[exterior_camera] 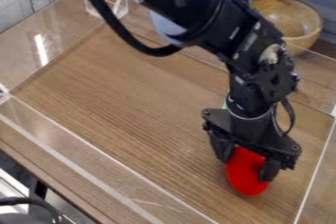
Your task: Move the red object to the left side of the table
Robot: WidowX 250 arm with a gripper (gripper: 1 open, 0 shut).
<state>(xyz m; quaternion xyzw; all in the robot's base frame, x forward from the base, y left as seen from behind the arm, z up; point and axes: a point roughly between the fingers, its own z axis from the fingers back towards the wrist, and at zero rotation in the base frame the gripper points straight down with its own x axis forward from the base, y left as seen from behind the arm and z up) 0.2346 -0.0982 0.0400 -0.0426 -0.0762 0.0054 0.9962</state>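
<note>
The red object [246, 177], a matte red rounded toy, sits on the table [118, 100] near its front right corner. My gripper [251, 161] hangs straight over it, open, with one dark finger on each side of the red object's upper part. The fingers straddle it, and whether they touch it I cannot tell. The toy's top is hidden by the gripper. A sliver of light green [229, 97] peeks out behind the arm's wrist.
A round wooden bowl [292, 19] stands at the back right, outside the clear walls. Low clear acrylic walls [53, 135] border the wood-grain top. The black arm [197, 17] reaches in from the back across the middle.
</note>
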